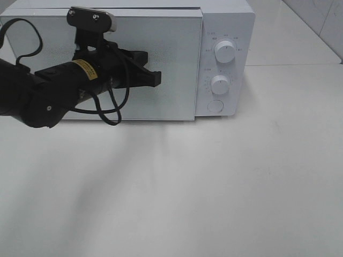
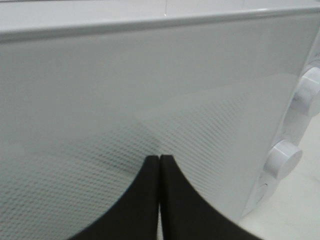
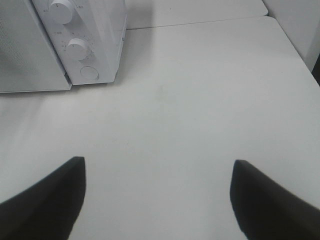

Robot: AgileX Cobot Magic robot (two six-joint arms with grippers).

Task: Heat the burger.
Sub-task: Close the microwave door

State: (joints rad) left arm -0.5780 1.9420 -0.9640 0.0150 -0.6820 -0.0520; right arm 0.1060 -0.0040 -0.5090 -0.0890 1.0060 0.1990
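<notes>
Nearest me, the black left arm [image 1: 43,91] reaches across the microwave [image 1: 225,21], its looping cable [image 1: 115,115] hanging before the slightly open door [image 1: 171,59]. The left gripper [image 1: 155,78] has its fingers pressed flat together, tips right at the door's dotted screen; whether they touch it I cannot tell. Nothing shows through that screen, and the burger is nowhere in sight. Two knobs [image 1: 224,52] sit beside the door. The right gripper [image 3: 158,162] hangs spread wide over the white table [image 3: 200,100], its fingers partly cut off.
</notes>
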